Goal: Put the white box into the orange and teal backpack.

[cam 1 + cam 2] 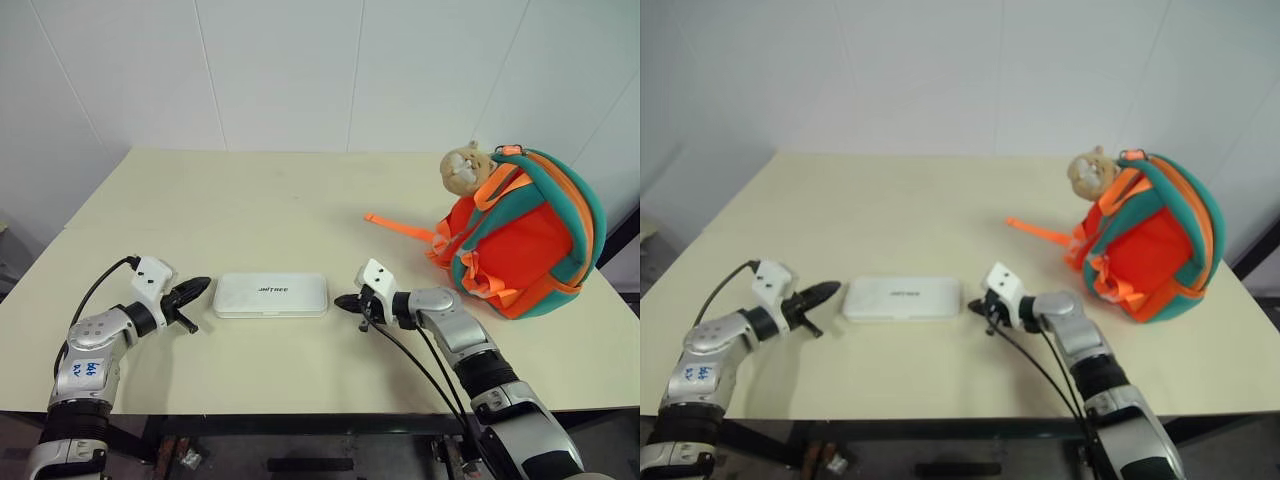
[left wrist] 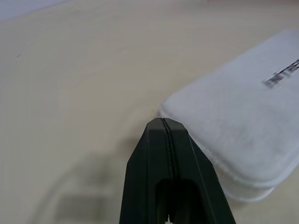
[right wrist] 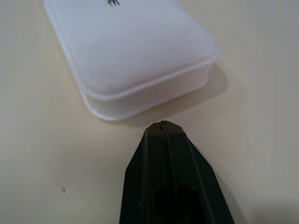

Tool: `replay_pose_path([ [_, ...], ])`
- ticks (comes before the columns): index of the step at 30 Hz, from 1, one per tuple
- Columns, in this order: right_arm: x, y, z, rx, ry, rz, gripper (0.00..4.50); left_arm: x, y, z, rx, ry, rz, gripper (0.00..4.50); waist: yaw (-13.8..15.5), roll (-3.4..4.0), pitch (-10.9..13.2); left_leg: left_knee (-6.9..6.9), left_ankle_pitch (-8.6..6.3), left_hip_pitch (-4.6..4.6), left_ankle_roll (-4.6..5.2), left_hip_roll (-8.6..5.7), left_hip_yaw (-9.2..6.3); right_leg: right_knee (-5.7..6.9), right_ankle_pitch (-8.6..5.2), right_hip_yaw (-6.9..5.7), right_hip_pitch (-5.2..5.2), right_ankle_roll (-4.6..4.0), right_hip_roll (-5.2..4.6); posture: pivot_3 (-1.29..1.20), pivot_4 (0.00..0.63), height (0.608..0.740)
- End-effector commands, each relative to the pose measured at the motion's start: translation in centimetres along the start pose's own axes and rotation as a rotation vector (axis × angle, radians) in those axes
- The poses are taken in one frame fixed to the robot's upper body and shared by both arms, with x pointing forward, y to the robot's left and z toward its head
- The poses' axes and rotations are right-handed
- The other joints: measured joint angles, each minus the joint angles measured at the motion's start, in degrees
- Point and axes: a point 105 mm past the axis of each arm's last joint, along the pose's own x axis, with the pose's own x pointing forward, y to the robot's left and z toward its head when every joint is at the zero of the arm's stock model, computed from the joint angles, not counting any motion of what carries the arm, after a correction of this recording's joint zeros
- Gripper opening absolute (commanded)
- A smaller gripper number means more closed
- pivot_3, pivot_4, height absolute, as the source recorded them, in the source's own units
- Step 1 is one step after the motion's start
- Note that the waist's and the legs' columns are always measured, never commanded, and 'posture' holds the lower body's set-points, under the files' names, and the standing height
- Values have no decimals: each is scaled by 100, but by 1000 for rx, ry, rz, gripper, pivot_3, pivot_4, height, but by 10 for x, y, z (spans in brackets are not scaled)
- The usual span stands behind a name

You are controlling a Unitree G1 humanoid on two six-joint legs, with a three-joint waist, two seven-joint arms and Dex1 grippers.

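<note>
The white box [image 1: 271, 295] lies flat on the cream table near its front edge, dark lettering on top. My left gripper [image 1: 203, 285] is shut with its tip just off the box's left end; the wrist view shows its closed fingers [image 2: 163, 154] next to the box's corner [image 2: 243, 135]. At the box's right end my right gripper [image 1: 343, 300] is shut, its tip a small gap short of the box [image 3: 135, 56]. The orange and teal backpack [image 1: 520, 235] stands upright at the table's right side, a tan plush toy [image 1: 464, 169] at its top.
An orange strap [image 1: 400, 226] trails from the backpack across the table toward the middle. The table [image 1: 270, 200] ends at a white wall behind. Black cables run from both wrists.
</note>
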Motion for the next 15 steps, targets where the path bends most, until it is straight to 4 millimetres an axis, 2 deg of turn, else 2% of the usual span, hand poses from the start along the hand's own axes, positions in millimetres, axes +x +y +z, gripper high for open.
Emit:
replay_pose_path([
  [1, 2, -2, 15, -34, -46, 3, 0, 4, -8, 3, 4, -14, -8, 10, 0, 0, 0, 0, 0, 0, 0, 0, 0, 0, 0, 0, 0, 0, 0, 0, 150, 740],
  [6, 5, -1, 17, -36, -50, 10, 0, 13, -16, -1, -25, -11, -23, 10, -4, 0, 0, 0, 0, 0, 0, 0, 0, 1, 0, 0, 0, 0, 1, 0, 150, 740],
  [15, 5, 1, 16, -29, -52, 19, 0, 27, -27, 5, -44, -34, -79, 10, -4, 0, 0, -1, 0, 0, 0, 0, 0, 0, 0, 0, 0, 0, 1, 0, 150, 740],
])
